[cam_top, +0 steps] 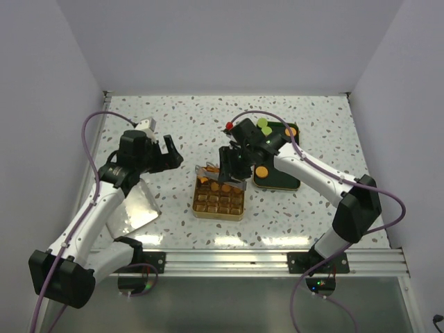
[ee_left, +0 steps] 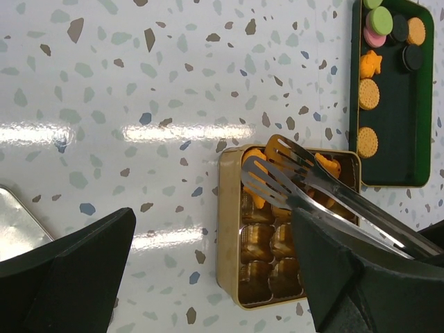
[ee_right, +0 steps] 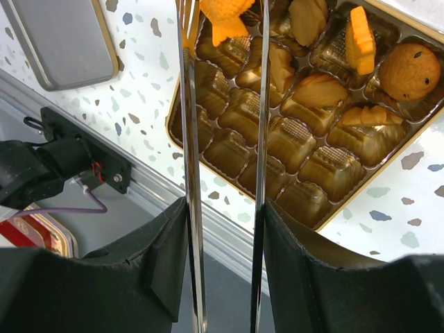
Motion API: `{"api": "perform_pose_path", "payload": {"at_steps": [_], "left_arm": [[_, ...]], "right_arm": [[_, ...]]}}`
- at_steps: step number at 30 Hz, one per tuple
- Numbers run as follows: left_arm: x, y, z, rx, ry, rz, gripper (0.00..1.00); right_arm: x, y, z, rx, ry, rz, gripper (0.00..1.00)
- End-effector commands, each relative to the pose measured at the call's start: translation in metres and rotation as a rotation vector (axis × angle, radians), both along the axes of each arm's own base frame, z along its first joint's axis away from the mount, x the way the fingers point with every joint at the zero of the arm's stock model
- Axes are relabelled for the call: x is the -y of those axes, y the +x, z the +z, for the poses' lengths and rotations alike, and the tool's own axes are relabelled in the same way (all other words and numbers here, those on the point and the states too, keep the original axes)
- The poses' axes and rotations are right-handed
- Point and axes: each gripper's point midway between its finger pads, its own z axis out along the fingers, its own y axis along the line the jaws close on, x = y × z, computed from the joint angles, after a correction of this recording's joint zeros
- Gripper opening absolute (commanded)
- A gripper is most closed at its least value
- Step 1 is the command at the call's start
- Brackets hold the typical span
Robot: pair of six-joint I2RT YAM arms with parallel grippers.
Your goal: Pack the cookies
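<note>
My right gripper (cam_top: 234, 165) (ee_right: 223, 208) holds metal tongs (cam_top: 208, 172) (ee_right: 189, 104). The tongs are open around an orange fish-shaped cookie (ee_right: 225, 14) (ee_left: 254, 191) over the far left corner of the gold tin (cam_top: 196, 208) (ee_left: 227, 229) (ee_right: 182, 139). Several cookies (ee_right: 409, 69) lie in the tin's far compartments; the near ones hold none. More cookies (ee_left: 368, 94) (cam_top: 261, 171) lie on the dark green tray (cam_top: 281, 182) (ee_left: 399, 111). My left gripper (cam_top: 170, 154) (ee_left: 214, 222) is open and empty, above the table left of the tin.
The tin's silver lid (cam_top: 135, 205) (ee_right: 66, 38) (ee_left: 14, 222) lies at the near left. The tray also holds green and pink macarons (ee_left: 378, 24) and black biscuits (ee_left: 412, 57). The table's metal front rail (cam_top: 277, 260) runs along the near edge.
</note>
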Motion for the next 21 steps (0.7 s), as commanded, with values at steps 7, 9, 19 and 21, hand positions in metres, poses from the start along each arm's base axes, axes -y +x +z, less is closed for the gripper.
{"api": "perform_pose_path", "payload": {"at_steps": [7, 9, 19, 21], "left_arm": [[-0.003, 0.000, 0.004, 0.030, 0.014, 0.006, 1.00], [-0.003, 0.001, 0.003, 0.027, 0.016, 0.007, 1.00], [-0.002, 0.003, 0.004, 0.029, 0.021, 0.002, 1.00], [-0.003, 0.002, 0.005, 0.033, 0.021, 0.001, 1.00]], "right_arm": [[-0.015, -0.001, 0.006, -0.033, 0.062, 0.000, 0.46], [-0.016, -0.004, 0.005, -0.038, 0.066, 0.004, 0.45], [-0.015, 0.000, 0.010, -0.022, 0.069, -0.005, 0.30], [-0.014, -0.001, 0.013, -0.019, 0.071, -0.004, 0.29]]}}
